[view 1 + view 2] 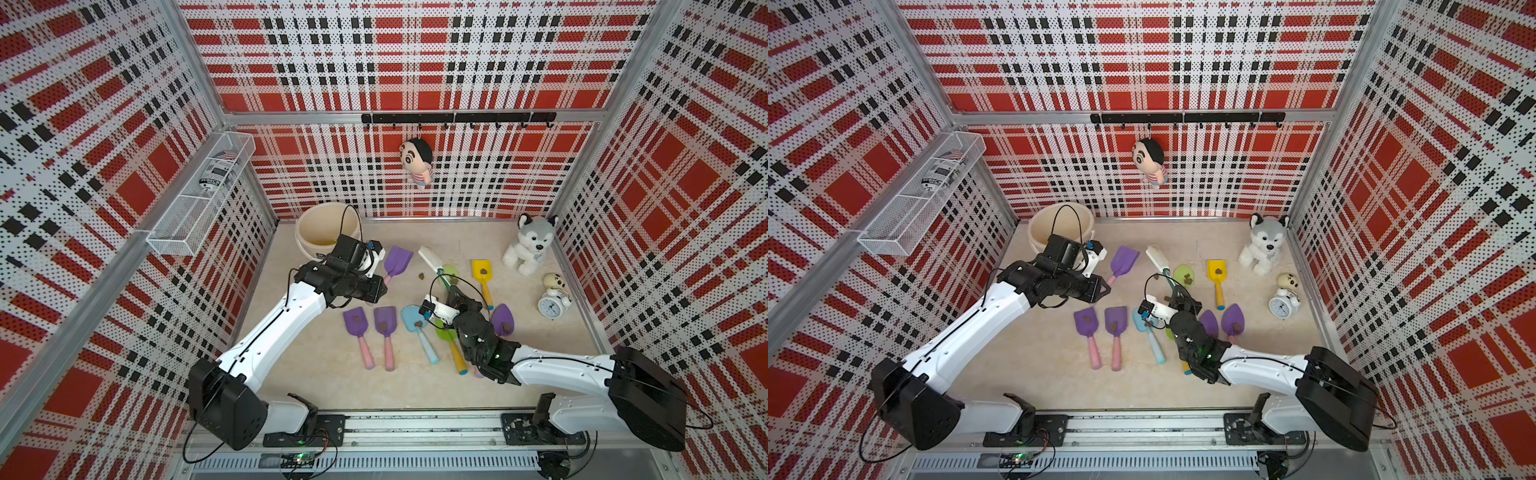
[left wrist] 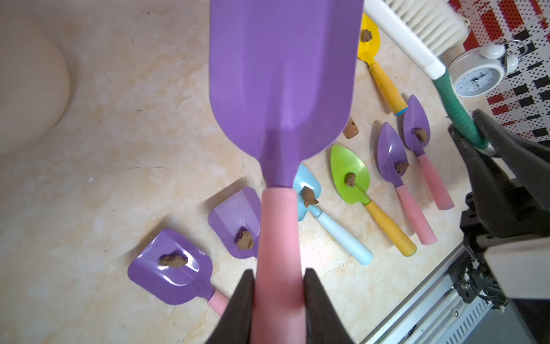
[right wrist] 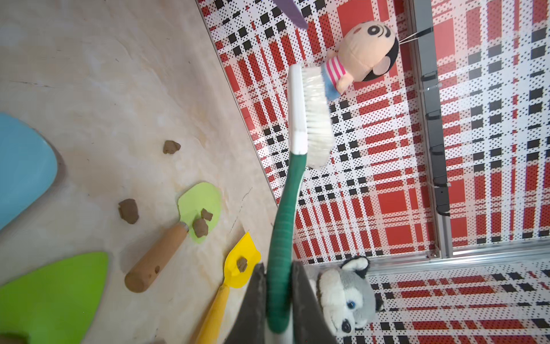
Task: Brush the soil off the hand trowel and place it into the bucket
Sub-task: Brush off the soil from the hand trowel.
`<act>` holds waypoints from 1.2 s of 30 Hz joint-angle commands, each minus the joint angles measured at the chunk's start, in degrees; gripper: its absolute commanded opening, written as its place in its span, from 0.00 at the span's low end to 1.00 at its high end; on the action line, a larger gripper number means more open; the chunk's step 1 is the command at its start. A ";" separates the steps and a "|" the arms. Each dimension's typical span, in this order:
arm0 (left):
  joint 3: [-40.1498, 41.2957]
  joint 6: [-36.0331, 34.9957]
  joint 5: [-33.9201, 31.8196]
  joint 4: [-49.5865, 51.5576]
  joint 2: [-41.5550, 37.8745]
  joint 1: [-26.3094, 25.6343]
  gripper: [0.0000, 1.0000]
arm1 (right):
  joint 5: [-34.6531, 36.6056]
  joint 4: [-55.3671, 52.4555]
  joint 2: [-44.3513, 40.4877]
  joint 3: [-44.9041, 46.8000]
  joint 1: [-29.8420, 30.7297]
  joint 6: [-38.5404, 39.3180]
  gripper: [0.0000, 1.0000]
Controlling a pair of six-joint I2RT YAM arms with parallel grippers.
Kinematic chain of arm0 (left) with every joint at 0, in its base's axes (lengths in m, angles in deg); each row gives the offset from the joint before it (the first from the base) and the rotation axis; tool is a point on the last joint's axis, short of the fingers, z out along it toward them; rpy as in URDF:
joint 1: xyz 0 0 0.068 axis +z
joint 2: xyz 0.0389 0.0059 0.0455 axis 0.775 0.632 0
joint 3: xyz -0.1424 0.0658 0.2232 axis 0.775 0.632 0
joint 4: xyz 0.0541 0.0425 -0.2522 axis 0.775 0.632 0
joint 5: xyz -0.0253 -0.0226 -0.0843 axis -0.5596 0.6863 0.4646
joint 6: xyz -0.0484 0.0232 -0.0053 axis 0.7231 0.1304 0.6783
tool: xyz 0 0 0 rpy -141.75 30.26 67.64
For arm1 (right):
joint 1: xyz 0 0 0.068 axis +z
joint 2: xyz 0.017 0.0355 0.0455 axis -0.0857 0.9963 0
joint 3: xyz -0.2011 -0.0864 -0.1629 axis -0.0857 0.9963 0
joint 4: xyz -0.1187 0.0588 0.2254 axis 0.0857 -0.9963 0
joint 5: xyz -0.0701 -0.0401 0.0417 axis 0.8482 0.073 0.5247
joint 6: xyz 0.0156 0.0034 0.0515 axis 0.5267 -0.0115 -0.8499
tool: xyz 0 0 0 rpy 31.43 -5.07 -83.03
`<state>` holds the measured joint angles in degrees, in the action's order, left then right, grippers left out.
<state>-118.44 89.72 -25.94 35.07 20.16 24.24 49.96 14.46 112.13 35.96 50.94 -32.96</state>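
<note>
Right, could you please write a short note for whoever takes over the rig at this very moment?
Left gripper: shut on the pink handle of the purple trowel, held off the table near the bucket.
Right gripper: shut on the green handle of the brush, raised.
Done: the visible face of the held blade looks clean; loose soil lumps lie on the table.
Left: put this trowel into the bucket; the other trowels lie on the table with soil on them.
</note>
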 commanded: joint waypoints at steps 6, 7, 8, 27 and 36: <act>-4.39 -0.69 2.24 0.13 -0.08 0.30 0.00 | -1.21 -0.01 2.27 -0.77 3.18 -3.18 0.00; -4.48 -0.58 2.00 0.10 0.34 0.15 0.00 | -1.43 0.67 2.88 -1.07 4.26 -1.32 0.00; -4.48 -0.52 1.79 0.12 0.76 0.00 0.00 | -1.64 1.03 3.39 -1.42 5.08 0.06 0.00; -3.00 -0.50 -2.38 1.08 1.94 -2.58 0.00 | 0.86 10.44 5.32 -4.03 3.35 16.37 0.00; -2.20 -0.51 -1.99 1.01 1.15 -1.81 0.00 | 0.70 7.03 3.68 -3.87 -1.63 3.11 0.00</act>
<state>-121.17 89.72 -28.03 36.19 22.78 22.16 50.07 20.64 117.83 33.12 50.48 -21.46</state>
